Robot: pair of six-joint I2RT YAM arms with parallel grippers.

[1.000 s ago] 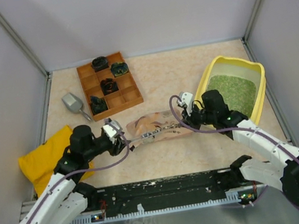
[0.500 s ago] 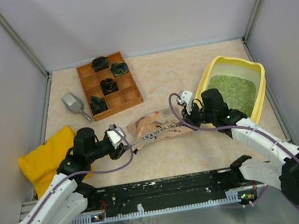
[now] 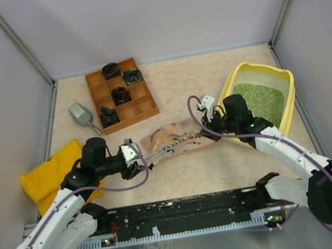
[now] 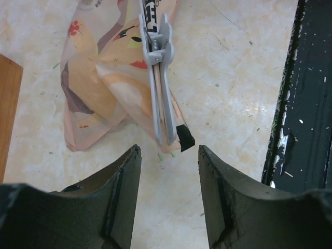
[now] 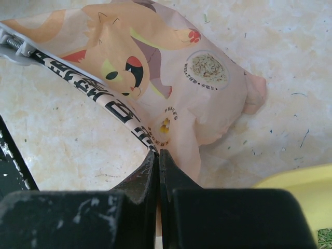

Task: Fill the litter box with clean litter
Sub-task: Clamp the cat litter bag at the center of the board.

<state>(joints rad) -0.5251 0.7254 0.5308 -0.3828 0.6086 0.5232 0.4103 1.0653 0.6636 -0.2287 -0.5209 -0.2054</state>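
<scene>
The yellow litter box [image 3: 256, 64] lies angled at the right, with clean litter [image 3: 262, 100], a green grainy mass, inside it.

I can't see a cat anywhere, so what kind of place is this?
Likely a robot testing booth: plain grey walls enclose the table, and two robot arms are mounted at its edge.

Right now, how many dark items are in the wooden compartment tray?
4 dark items in the wooden tray: one at its far edge, one right of that, one mid-tray, one at the near-left corner. None appears hidden.
</scene>
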